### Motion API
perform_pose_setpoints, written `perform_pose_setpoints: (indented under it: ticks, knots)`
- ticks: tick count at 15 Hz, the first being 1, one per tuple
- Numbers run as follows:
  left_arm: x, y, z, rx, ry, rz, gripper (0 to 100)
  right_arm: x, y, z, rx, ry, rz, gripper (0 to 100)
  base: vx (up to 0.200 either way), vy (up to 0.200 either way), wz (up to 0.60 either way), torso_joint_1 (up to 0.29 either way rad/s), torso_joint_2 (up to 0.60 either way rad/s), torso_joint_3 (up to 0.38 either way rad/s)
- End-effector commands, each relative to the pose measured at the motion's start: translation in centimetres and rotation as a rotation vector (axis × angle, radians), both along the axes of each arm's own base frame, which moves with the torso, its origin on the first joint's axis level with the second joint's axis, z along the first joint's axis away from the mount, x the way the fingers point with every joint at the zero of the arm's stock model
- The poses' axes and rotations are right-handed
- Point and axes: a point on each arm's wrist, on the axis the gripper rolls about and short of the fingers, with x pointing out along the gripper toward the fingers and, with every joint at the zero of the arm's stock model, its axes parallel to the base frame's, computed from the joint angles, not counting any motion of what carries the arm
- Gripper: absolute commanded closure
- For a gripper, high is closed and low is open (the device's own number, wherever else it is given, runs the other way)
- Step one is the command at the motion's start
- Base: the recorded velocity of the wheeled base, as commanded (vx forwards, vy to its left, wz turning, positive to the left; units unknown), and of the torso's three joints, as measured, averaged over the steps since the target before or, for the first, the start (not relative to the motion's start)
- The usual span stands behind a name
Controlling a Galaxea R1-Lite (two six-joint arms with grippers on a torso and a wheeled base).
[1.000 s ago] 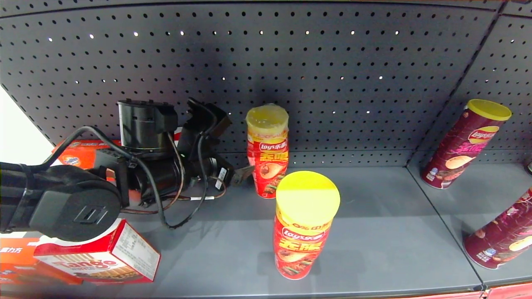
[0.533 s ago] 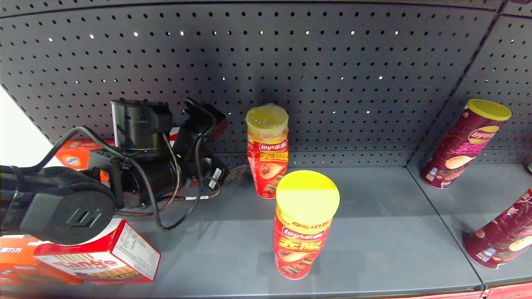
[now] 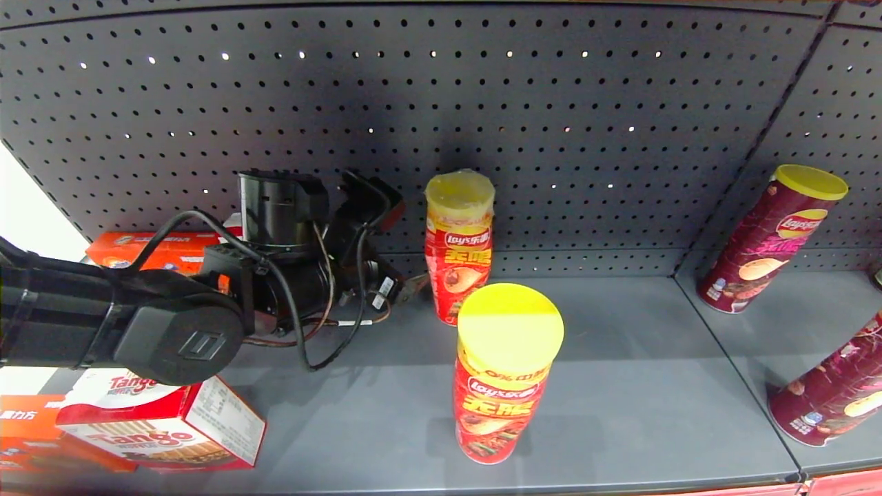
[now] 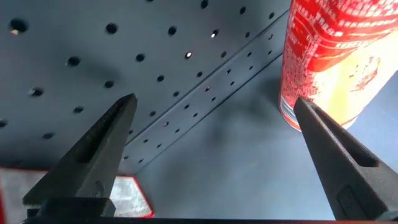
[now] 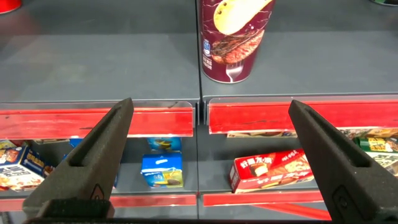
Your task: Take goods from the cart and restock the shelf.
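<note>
Two red chip cans with yellow lids stand on the grey shelf [image 3: 620,386]: a rear can [image 3: 459,248] by the pegboard and a front can [image 3: 506,372] nearer the edge. My left gripper [image 3: 408,286] lies low on the shelf just left of the rear can. In the left wrist view it [image 4: 214,102] is open with nothing between its fingers, and the rear can [image 4: 336,62] stands right beside one fingertip [image 4: 311,118]. My right gripper [image 5: 210,104] is open in front of the shelf's red edge strip [image 5: 261,118], below a maroon can [image 5: 233,37].
Two maroon cans [image 3: 772,238] [image 3: 834,393] lean on the adjoining shelf at the right. A red-and-white wafer box [image 3: 165,427] lies front left under my left arm, and an orange box [image 3: 158,248] lies behind it. Boxed goods [image 5: 270,171] fill lower shelves.
My left arm first drew back a little to the left, then pushed right. The rear red can has shifted slightly right along the pegboard. The front can has not moved.
</note>
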Motion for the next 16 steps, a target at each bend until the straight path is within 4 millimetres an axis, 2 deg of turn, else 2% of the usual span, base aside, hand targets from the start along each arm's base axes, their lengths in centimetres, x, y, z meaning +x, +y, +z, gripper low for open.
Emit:
perform_pose_setpoints:
  ticks: [1,5,8,10,12,13,16]
  knots:
    - [0.3,-0.5,-0.5,0.004,0.01,-0.008,0,0.0,0.0,0.0,0.0,0.001,0.002,0,0.0,0.0,0.0,0.0,0.0,0.0]
    - [0.4,-1.1,-0.5,0.001,0.009,-0.02,0,0.0,0.0,0.0,0.0,0.001,0.0,0,0.0,0.0,0.0,0.0,0.0,0.0]
    - [0.5,-0.8,0.3,-0.027,-0.03,0.012,0,0.0,0.0,0.0,0.0,0.001,0.0,0,0.0,0.0,0.0,0.0,0.0,0.0]
    - [-0.8,0.5,2.8,-0.055,-0.085,0.039,0,0.0,0.0,0.0,0.0,0.001,0.0,0,0.0,0.0,0.0,0.0,0.0,0.0]
    - [-1.5,1.8,4.2,-0.07,-0.123,0.068,0,0.0,0.0,0.0,0.0,0.001,0.0,0,0.0,0.0,0.0,0.0,0.0,0.0]
    - [-3.0,2.4,6.0,-0.092,-0.174,0.085,0,0.0,0.0,0.0,0.0,0.001,0.0,0,0.0,0.0,0.0,0.0,0.0,0.0]
    - [-5.8,4.1,7.8,-0.109,-0.23,0.167,0,0.0,0.0,0.0,0.0,0.001,0.0,0,0.0,0.0,0.0,0.0,0.0,0.0]
